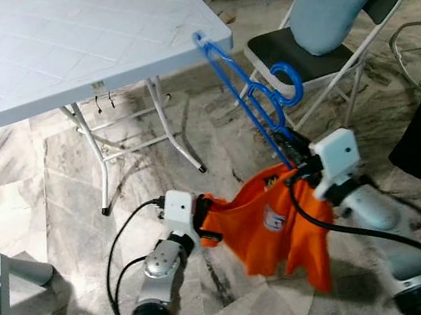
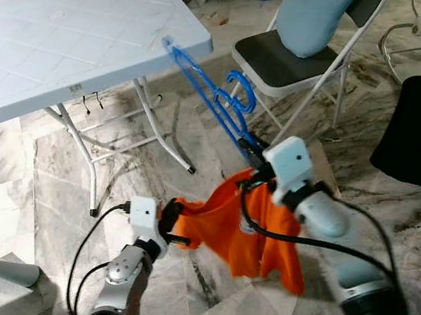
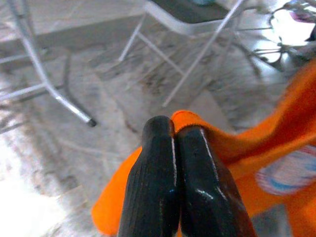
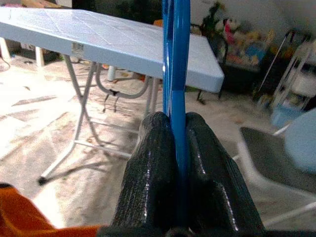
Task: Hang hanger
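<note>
right tool (image 4: 174, 129) pinching hanger (image 1: 252, 93), left tool (image 3: 173, 131) pinching shirt (image 1: 275, 223)

Both arms are silver-grey with rounded joints and black rings nearer the body. Each wrist carries a white boxy block, and black cables loop from these blocks along the forearms. The left tool (image 3: 173, 168) and right tool (image 4: 180, 163) have thick glossy black fingers, seemingly finely textured on the right.

Glossy blue plastic hanger (image 1: 251, 89), soft orange cloth shirt (image 1: 275, 223), matt white plastic table (image 1: 52, 47).
</note>
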{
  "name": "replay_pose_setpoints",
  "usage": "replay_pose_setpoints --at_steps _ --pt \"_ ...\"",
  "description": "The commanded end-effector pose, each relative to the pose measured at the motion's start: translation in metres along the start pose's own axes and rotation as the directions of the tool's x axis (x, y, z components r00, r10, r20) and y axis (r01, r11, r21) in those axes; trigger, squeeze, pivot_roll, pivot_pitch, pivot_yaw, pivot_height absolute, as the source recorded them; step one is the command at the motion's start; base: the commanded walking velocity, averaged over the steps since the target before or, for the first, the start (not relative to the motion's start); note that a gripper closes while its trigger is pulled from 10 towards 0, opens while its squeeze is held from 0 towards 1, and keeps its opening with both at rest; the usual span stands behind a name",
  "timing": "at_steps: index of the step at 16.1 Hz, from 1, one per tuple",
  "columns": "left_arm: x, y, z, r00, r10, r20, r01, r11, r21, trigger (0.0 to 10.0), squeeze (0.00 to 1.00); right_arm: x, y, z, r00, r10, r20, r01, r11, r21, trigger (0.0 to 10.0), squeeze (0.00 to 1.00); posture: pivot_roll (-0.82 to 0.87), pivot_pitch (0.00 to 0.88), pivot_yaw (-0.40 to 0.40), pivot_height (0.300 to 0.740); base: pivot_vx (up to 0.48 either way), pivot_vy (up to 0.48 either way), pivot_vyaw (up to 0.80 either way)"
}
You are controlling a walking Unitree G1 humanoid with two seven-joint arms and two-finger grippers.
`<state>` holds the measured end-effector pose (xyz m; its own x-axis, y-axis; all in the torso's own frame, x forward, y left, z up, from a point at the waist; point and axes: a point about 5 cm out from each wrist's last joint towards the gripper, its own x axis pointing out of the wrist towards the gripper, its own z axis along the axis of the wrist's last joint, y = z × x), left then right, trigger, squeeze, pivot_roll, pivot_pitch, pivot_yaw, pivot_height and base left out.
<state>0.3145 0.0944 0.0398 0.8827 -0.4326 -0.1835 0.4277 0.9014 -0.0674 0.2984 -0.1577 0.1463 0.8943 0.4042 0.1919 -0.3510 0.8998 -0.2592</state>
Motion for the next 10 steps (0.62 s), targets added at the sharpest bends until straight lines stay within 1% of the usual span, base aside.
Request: replay_pose_setpoints --at_steps 1,2,3,4,5,6,7,8,9,10 --pt "0.000 0.000 -0.003 1.000 0.001 -0.028 -0.001 1.000 -0.003 0.0 0.00 0.002 -0.008 0.006 0.998 -0.034 0.046 0.035 0.999 -0.017 10.0 0.00 -0.20 0.182 0.027 0.740 0.000 0.000 0.00" --pt "0.000 -0.004 -0.005 0.998 -0.036 -0.044 0.035 0.999 -0.023 0.0 0.00 0.004 -0.017 0.012 0.989 -0.121 0.086 0.119 0.993 0.020 10.0 0.00 -0.21 0.183 0.026 0.740 0.000 0.000 0.00" --pt "0.001 -0.013 -0.009 0.993 -0.098 -0.060 0.096 0.994 -0.043 0.0 0.00 0.006 -0.025 0.018 0.967 -0.221 0.123 0.212 0.974 0.084 10.0 0.00 -0.21 0.183 0.025 0.740 0.000 0.000 0.00" --pt "-0.001 -0.027 -0.016 0.977 -0.193 -0.089 0.189 0.981 -0.050 0.0 0.00 0.007 -0.031 0.021 0.921 -0.366 0.136 0.312 0.898 0.310 10.0 0.00 -0.21 0.184 0.023 0.740 0.000 0.000 0.00" --pt "-0.003 -0.034 -0.021 0.963 -0.246 -0.111 0.242 0.969 -0.042 0.0 0.00 0.007 -0.033 0.021 0.889 -0.440 0.124 0.349 0.828 0.439 10.0 0.00 -0.21 0.184 0.023 0.740 0.000 0.000 0.00" --pt "-0.006 -0.039 -0.026 0.952 -0.277 -0.133 0.276 0.961 -0.027 0.0 0.00 0.006 -0.033 0.019 0.868 -0.486 0.105 0.373 0.777 0.507 10.0 0.00 -0.21 0.184 0.022 0.740 0.000 0.000 0.00" --pt "-0.010 -0.041 -0.034 0.946 -0.278 -0.164 0.282 0.960 -0.004 0.0 0.00 0.006 -0.030 0.017 0.861 -0.501 0.089 0.371 0.738 0.564 10.0 0.00 -0.21 0.184 0.018 0.740 0.000 0.000 0.00" --pt "-0.011 -0.041 -0.037 0.947 -0.271 -0.174 0.275 0.961 -0.003 0.0 0.00 0.006 -0.028 0.015 0.865 -0.494 0.087 0.365 0.738 0.567 10.0 0.00 -0.21 0.184 0.015 0.740 0.000 0.000 0.00" --pt "-0.012 -0.040 -0.037 0.948 -0.264 -0.178 0.268 0.963 -0.003 0.0 0.00 0.005 -0.028 0.015 0.870 -0.486 0.086 0.364 0.749 0.554 10.0 0.00 -0.21 0.183 0.013 0.740 0.000 0.000 0.00" --pt "-0.012 -0.038 -0.037 0.949 -0.258 -0.180 0.261 0.965 -0.005 0.0 0.00 0.004 -0.029 0.013 0.870 -0.487 0.079 0.367 0.747 0.555 10.0 0.00 -0.21 0.183 0.009 0.740 0.000 0.000 0.00"
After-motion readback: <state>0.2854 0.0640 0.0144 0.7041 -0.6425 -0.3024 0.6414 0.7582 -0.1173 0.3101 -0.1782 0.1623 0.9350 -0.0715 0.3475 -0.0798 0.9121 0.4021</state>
